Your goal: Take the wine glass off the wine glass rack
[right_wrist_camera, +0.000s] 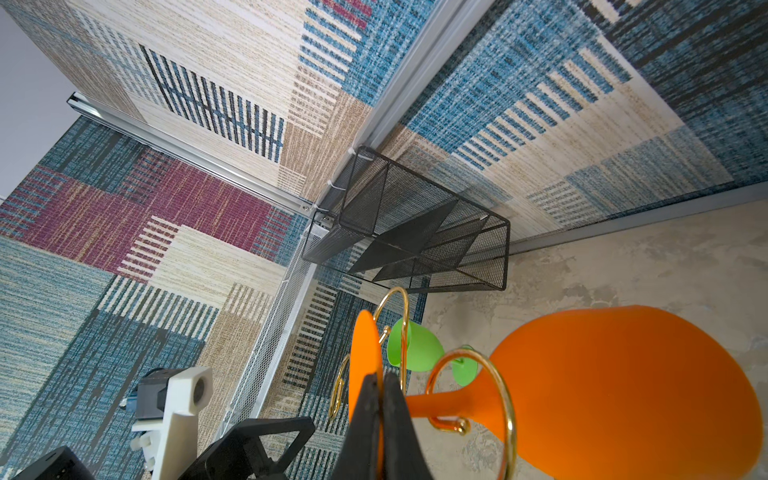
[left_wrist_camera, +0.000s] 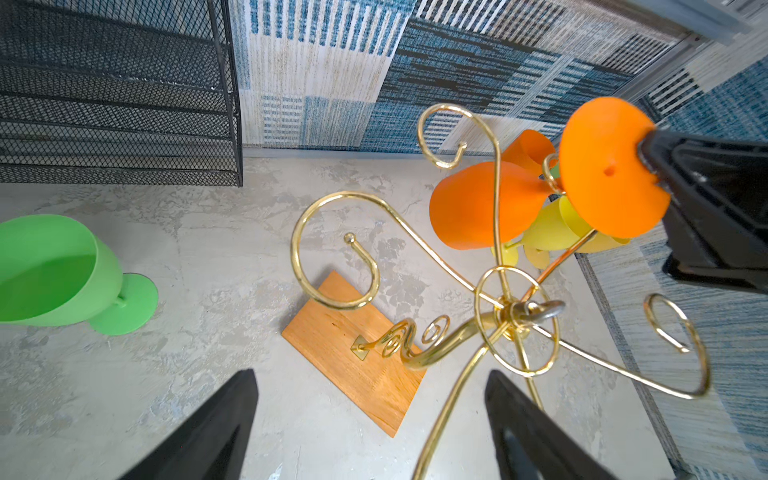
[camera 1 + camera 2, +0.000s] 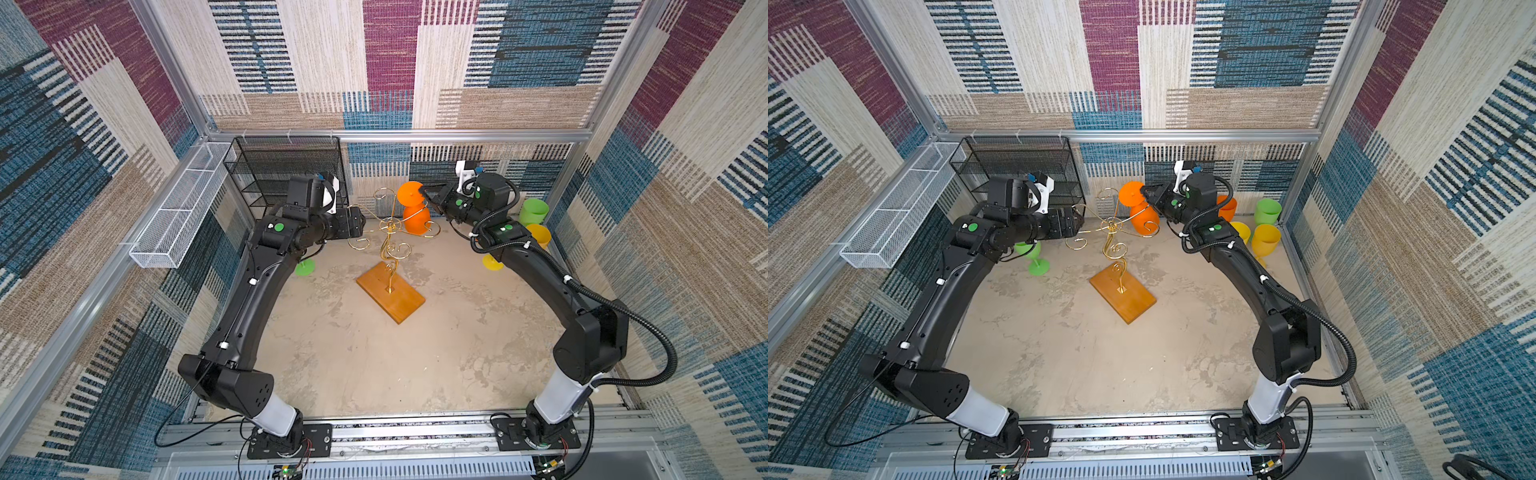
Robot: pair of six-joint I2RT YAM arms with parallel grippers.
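Right wrist | right pincer (image 1: pixel 382 376) clamps foot of orange wine glass (image 1: pixel 623 386)

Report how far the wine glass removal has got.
Done: the right gripper is shut on the foot of the orange wine glass. In hand: the glass hangs upside down, its stem inside a curl of the wine glass rack; the open left gripper straddles a rack arm without gripping it. Left: slide the stem out of the curl and carry the glass clear.
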